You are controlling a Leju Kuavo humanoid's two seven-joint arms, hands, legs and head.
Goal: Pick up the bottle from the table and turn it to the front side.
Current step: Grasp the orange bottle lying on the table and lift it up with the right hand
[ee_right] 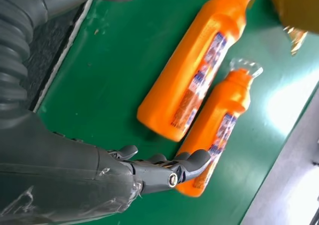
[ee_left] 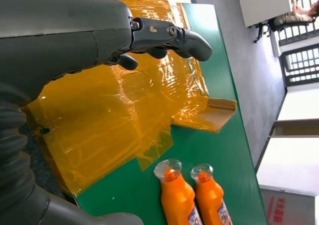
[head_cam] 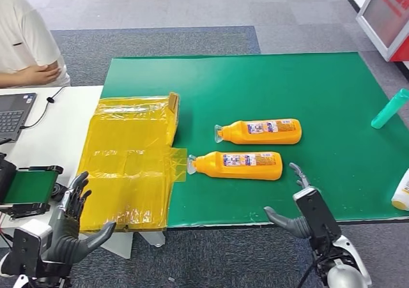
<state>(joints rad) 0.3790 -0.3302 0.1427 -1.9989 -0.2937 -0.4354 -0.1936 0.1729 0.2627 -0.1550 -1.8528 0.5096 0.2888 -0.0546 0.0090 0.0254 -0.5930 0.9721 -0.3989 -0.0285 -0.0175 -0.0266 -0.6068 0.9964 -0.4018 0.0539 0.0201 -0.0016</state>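
Green matting (head_cam: 337, 96) covers the table ahead, with grey carpet floor beyond it and a white desk to the left where a laptop (head_cam: 15, 112) sits and a person in a white shirt (head_cam: 22, 39) leans on folded arms. Nearest that side, the left hand (head_cam: 72, 227) hangs over the table's near edge with fingers spread and nothing in them; just beyond and to the right of it lies a flattened yellow plastic-wrapped carton (head_cam: 128, 166). Well to the right of that hand, past the carton's edge, two orange bottles lie on their sides, parallel, caps pointing toward the carton: the nearer bottle (head_cam: 238, 165) and the farther bottle (head_cam: 262, 131) just behind it, close together but apart. The right hand (head_cam: 299, 202) hovers at the table's near edge, fingers apart and empty; the nearer bottle lies just ahead of it and slightly to its left, not touched. Farther right of that hand, a teal bottle (head_cam: 390, 108) lies at the mat's right edge and a white bottle (head_cam: 401, 192) at the picture's edge.
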